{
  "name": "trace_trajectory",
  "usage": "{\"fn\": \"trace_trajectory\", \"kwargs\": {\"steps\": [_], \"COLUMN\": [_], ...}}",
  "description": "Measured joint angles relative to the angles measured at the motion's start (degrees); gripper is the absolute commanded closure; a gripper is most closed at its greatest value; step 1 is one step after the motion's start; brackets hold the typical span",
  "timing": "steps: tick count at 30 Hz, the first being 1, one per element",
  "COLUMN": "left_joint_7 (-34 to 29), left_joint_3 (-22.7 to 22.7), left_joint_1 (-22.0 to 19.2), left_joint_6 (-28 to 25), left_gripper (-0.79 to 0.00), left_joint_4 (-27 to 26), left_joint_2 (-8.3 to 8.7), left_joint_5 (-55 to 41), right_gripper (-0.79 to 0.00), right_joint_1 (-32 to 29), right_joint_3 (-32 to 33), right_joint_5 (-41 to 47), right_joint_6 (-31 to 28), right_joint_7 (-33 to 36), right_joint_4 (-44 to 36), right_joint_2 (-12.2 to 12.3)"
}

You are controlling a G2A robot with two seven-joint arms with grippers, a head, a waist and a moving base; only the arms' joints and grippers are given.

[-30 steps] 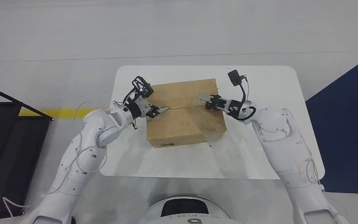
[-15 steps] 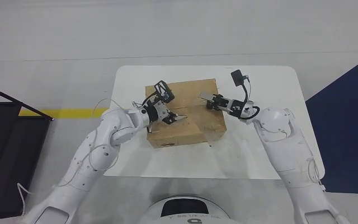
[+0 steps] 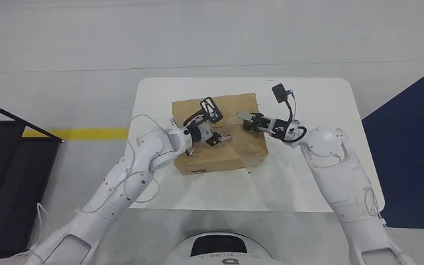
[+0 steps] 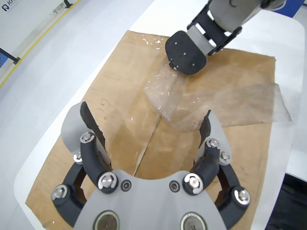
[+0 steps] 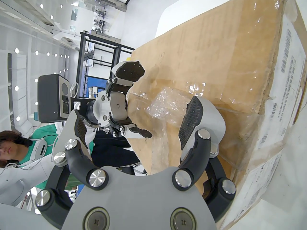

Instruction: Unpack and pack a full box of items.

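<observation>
Cardboard, brown and closed, the box (image 3: 228, 158) sits about mid-table, somewhat nearer the far edge of the white table (image 3: 301, 175). Its two top flaps meet at a seam (image 4: 144, 148) covered by clear packing tape (image 4: 163, 99), part of which is lifted and crumpled near the middle of the lid. A printed label (image 5: 285, 92) is stuck on the box's right side. The left gripper (image 3: 220, 137) hovers over the lid's centre, its claw released with fingers spread above the seam. The right gripper (image 3: 241, 118) hangs over the lid's right half, likewise released, one pad just at the crumpled tape's end.
</observation>
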Motion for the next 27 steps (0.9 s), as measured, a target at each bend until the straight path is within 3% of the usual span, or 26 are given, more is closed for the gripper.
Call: {"fn": "trace_trajectory", "kwargs": {"steps": [12,27], "left_joint_7": [-1.82,0.59], "left_joint_3": [0.00,-4.77], "left_joint_1": [-1.29,2.81], "left_joint_6": [3.76,8.13], "left_gripper": [-0.785,-0.785], "left_joint_4": [0.71,-6.67], "left_joint_2": [-0.64,0.48], "left_joint_5": [3.53,16.32], "right_gripper": [-0.785,-0.785], "right_joint_1": [0.08,1.26], "right_joint_3": [0.23,0.04], "right_joint_5": [0.03,1.24], "right_joint_6": [-1.48,-2.51], "right_joint_7": [0.69,0.79], "right_joint_4": [0.35,1.52], "right_joint_2": [0.41,0.68]}}
